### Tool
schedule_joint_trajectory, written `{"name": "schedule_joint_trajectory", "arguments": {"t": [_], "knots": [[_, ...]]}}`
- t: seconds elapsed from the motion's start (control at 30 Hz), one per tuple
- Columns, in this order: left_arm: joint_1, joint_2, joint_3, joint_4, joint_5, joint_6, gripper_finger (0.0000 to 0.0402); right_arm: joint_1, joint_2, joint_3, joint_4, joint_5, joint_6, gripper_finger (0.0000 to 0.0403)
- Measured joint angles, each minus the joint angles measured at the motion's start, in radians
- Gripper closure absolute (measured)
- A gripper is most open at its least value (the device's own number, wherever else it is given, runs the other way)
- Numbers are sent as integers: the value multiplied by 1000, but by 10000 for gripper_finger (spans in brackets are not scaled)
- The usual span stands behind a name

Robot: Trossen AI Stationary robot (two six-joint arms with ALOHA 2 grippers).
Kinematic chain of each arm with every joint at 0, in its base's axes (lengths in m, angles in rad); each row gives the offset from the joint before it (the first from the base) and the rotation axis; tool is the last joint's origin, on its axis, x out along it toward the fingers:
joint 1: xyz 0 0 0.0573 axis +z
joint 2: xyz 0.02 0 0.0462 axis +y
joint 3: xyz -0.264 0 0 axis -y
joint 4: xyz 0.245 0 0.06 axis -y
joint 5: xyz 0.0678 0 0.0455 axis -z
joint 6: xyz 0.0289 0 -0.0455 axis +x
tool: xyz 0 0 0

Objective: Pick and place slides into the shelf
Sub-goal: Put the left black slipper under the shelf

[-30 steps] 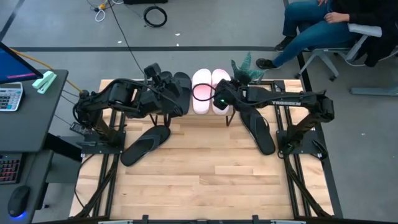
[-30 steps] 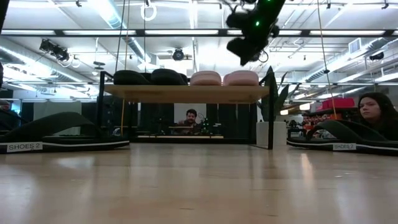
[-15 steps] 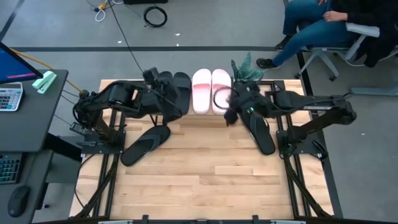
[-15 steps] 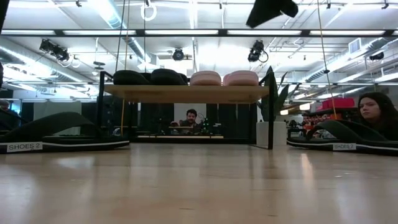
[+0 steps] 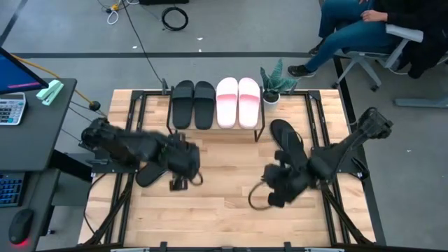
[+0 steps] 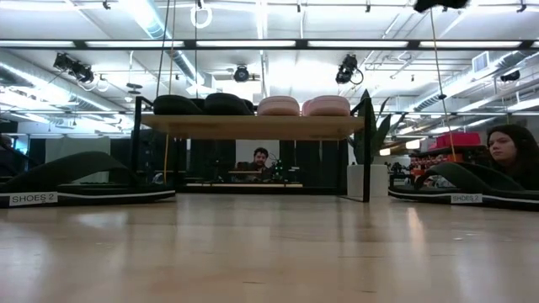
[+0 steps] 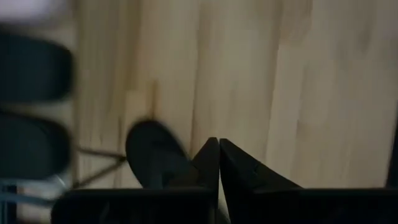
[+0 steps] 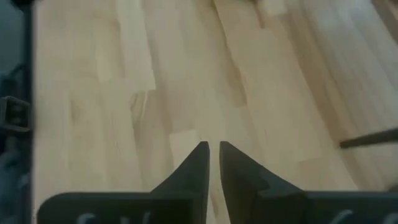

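On my feed the shelf (image 5: 260,131) sits at the far edge of the worktop (image 5: 224,217), with a small potted plant (image 5: 274,78) just beside its right end and a seated person (image 5: 364,31) on the floor beyond. Across its plank, left to right, I see two black slides (image 5: 194,103) and two pink slides (image 5: 238,101), side by side. One black flip-flop (image 5: 152,170) lies on the worktop at the left, partly hidden by the left arm; the other flip-flop (image 5: 288,143) lies at the right, toe toward the shelf, with the right arm crossing its near end. The left end effector (image 5: 183,161) hangs over bare wood just right of the left flip-flop, its fingers (image 7: 208,168) pressed together and holding nothing. The right end effector (image 5: 276,185) hovers near the middle, on the near side of the right flip-flop, its fingers (image 8: 196,165) almost together, only a thin slit between them, empty.
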Motion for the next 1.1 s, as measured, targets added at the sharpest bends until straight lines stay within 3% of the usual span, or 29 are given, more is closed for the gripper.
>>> {"name": "schedule_joint_trajectory", "arguments": {"t": [0.1,0.2,0.3,0.43,0.6,0.8,1.1], "knots": [[-53,-2,-165,0,-28,-100,382,66,41,-27,-21,176,118,361],[-85,-1,-354,0,-114,-326,392,96,57,-32,-69,328,192,361],[-103,-12,-521,36,-41,-500,397,106,57,-32,-79,441,219,360],[-143,-63,-709,306,110,-546,387,97,34,-32,-79,462,257,360],[-178,-162,-876,600,107,-569,375,99,33,-32,-79,456,272,360],[-182,-261,-1009,613,-63,-671,363,98,33,-32,-80,451,274,360],[-167,-268,-1137,660,-67,-722,328,87,33,-32,-80,451,269,360]]}}
